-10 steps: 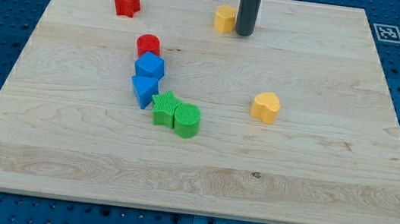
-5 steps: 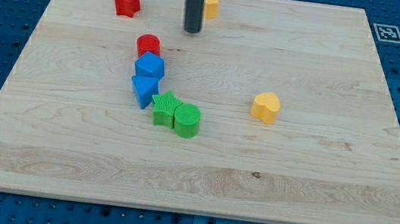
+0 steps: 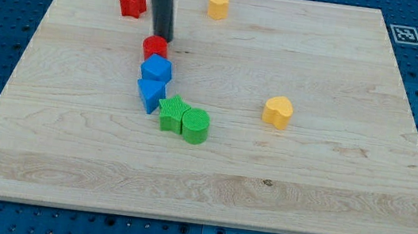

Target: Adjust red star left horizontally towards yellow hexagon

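Pincer there is none on this arm, only a rod holding nothing, and my tip (image 3: 162, 38) sits just above the red cylinder (image 3: 154, 46), down and to the view's right of the red star (image 3: 132, 1). That star lies near the bench (image 3: 329, 180) top-left corner, well apart from the yellow hexagon (image 3: 218, 5) at the view's top. To nudge it level, I would bring my tip squarely beside the star at its mid-height, clear of the red cylinder, and push slowly.

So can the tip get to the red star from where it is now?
Probably yes. My tip sits just right of the red star, slightly below it, with bare board between them. The red cylinder lies below the tip, off that path.
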### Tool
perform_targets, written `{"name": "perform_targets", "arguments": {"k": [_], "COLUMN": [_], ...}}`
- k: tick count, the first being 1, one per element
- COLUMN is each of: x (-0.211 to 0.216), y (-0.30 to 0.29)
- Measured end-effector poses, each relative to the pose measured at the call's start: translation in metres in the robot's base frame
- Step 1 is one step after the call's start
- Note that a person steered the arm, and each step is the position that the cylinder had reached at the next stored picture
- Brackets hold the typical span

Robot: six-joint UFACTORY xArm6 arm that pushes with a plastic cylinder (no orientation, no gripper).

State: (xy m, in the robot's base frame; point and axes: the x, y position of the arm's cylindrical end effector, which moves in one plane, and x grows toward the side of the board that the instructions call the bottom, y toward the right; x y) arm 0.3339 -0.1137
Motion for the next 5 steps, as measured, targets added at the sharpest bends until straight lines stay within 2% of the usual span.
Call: {"name": "perform_targets", "arguments": {"k": [2, 3, 5], "x": [-0.057, -0.058, -0.05], "y": [-0.034, -0.05, -0.047]}}
